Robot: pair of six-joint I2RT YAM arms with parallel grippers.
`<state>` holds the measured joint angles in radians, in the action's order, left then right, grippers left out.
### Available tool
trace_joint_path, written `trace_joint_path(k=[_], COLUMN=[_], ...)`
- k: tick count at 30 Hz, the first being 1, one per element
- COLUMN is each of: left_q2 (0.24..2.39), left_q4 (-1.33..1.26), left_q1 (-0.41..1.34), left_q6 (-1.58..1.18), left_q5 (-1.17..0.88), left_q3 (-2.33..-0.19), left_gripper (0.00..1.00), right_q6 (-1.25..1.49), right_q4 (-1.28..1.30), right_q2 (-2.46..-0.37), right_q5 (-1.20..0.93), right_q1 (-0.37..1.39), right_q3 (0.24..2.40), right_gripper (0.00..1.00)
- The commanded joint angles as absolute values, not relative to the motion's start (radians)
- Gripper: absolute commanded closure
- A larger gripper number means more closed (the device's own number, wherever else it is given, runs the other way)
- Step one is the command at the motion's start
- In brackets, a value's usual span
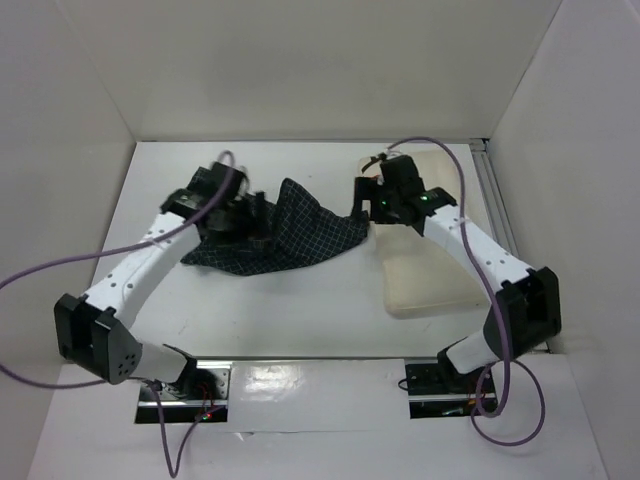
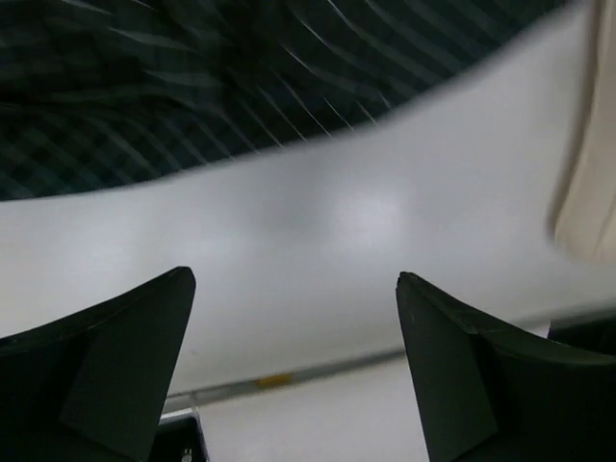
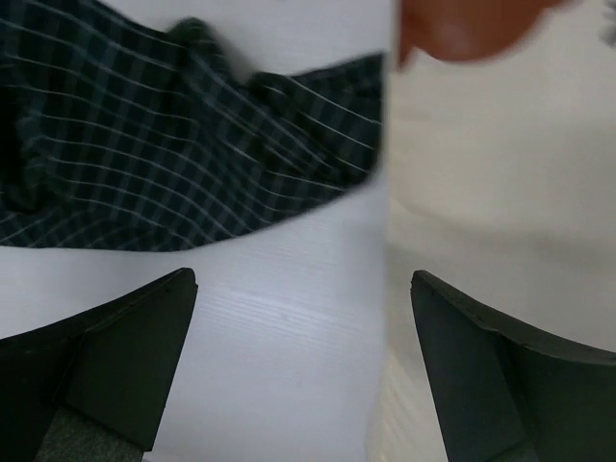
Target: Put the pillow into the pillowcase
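Running far-to-near along the right side of the table (image 1: 300, 310), the pillow (image 1: 425, 290) has its long axis pointing away from the arm bases. Its near end is in plain sight; the middle and far end sit partly under the right arm (image 1: 470, 245).

The pillowcase (image 1: 300, 235) is a crumpled heap just left of it, long axis roughly left-right. Can't tell which way its opening faces.

In the top view, the left gripper (image 1: 255, 215) is at the heap's left part and the right gripper (image 1: 362, 200) is between heap and pillow. Finger spread is unreadable there.

The wrist views settle it:
- **Left gripper** (image 2: 294, 279): spread wide, nothing between the fingers, bare table below. The pillowcase is blurred across the top, and the pillow edge is cut off at the right.
- **Right gripper** (image 3: 303, 277): likewise wide and empty, straddling the pillow's left edge. A blurry brown print (image 3: 472, 24) is clipped by the frame top.
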<state>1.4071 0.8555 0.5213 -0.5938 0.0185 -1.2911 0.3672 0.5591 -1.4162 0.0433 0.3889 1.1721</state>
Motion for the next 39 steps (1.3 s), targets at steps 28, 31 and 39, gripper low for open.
trace_joint_path(k=[28,31,39], left_q2=[1.701,1.755,1.783], left_q4=[0.538,0.601,0.699], left_q1=[-0.305,-0.305,-0.36], left_q6=[-0.655,-0.62,-0.601], left_q5=[-0.357,-0.387,-0.422], left_q3=[-1.261,-1.482,-1.813], left_gripper=[1.0,1.0,1.0], right_q6=[0.318,0.318,0.284], right_q4=[0.449,0.459,0.243], right_q2=[-2.321,-2.263,-1.832], right_q5=[-0.064,-0.051,-0.153], right_q1=[0.634,0.588,0.503], right_q3=[2.206,2.281,1.926], right_gripper=[1.0,1.0,1.0])
